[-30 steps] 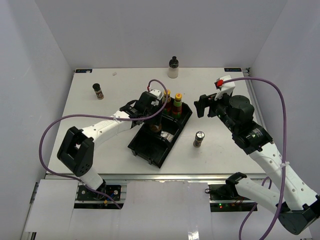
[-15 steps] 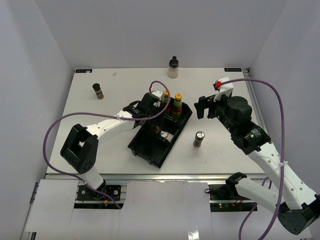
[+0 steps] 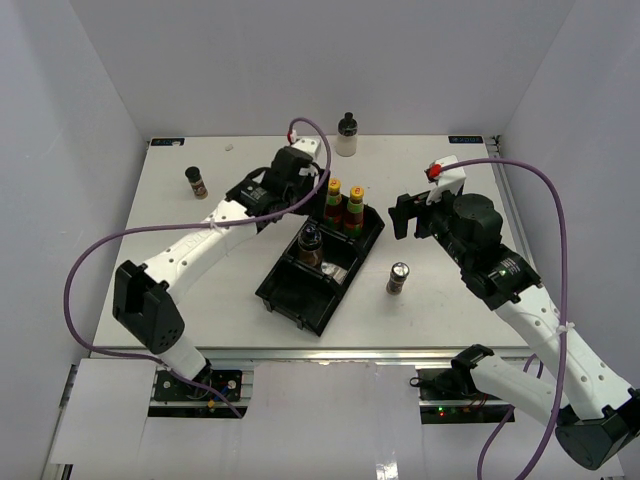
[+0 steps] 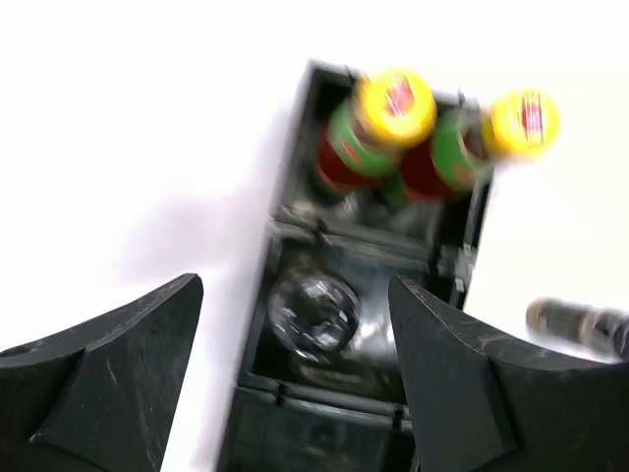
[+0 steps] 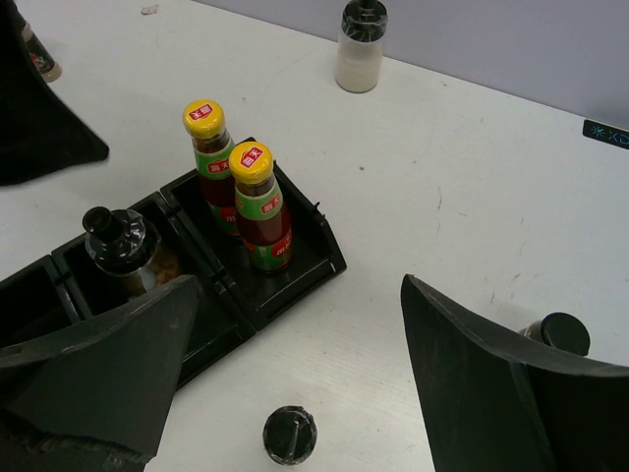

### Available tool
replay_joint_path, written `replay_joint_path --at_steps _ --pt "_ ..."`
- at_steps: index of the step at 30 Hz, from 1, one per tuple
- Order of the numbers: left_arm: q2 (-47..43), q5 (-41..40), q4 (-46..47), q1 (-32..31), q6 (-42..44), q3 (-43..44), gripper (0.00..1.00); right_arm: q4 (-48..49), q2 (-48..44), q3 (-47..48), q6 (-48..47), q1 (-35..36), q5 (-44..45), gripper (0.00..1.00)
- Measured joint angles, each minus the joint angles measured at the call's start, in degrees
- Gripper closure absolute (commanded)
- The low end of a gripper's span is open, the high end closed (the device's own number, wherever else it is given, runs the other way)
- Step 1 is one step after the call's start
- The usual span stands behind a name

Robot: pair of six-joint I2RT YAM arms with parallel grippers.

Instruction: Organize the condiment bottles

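Observation:
A black tray (image 3: 298, 296) lies mid-table with two red-sauce bottles (image 3: 344, 205) with yellow caps in its far compartment. A dark jar (image 3: 309, 245) stands in its middle compartment. My left gripper (image 3: 303, 200) hovers open above the tray's far left side, holding nothing. In the left wrist view the jar (image 4: 313, 313) sits below the open left gripper (image 4: 295, 290). My right gripper (image 3: 402, 215) hangs open to the right of the tray. A silver-lidded bottle (image 3: 398, 277) stands on the table below it, between the fingers of the right gripper (image 5: 300, 285) as the lidded bottle (image 5: 289, 434).
A cream-bodied bottle (image 3: 347, 135) stands at the far edge and a small brown bottle (image 3: 196, 182) at the far left. The right wrist view shows another black-capped bottle (image 5: 557, 334) behind my right finger. The tray's near compartment (image 3: 290, 300) holds nothing.
The left gripper has opened, lifted and drawn back toward the far left, leaving the dark jar standing in the middle compartment. The right arm has hardly moved.

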Motion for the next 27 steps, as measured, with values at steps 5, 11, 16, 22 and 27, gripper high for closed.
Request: replay_joint_path --at_steps 5,11,16,22,27 --pt "-0.2 -0.5 -2.4 9.3 -0.4 7.7 0.13 0.0 0.0 0.0 -0.1 0.0 0.0 0.1" --pt "1.4 -0.8 -0.5 29.8 -1.6 8.2 0.17 0.5 -0.3 -0.5 -0.1 0.0 -0.6 0.1" --pt "4.4 0.1 2.9 38.1 -2.7 5.8 0.12 0.8 -0.4 -0.9 -0.1 0.0 -1.5 0.1" --pt "11.3 1.3 8.1 41.4 -1.9 3.6 0.12 1.2 -1.0 -1.6 -0.1 0.0 -2.0 0.1" --pt "18.3 1.9 11.3 42.9 -1.2 3.6 0.13 1.3 -1.2 -1.9 -0.1 0.0 -3.1 0.1"
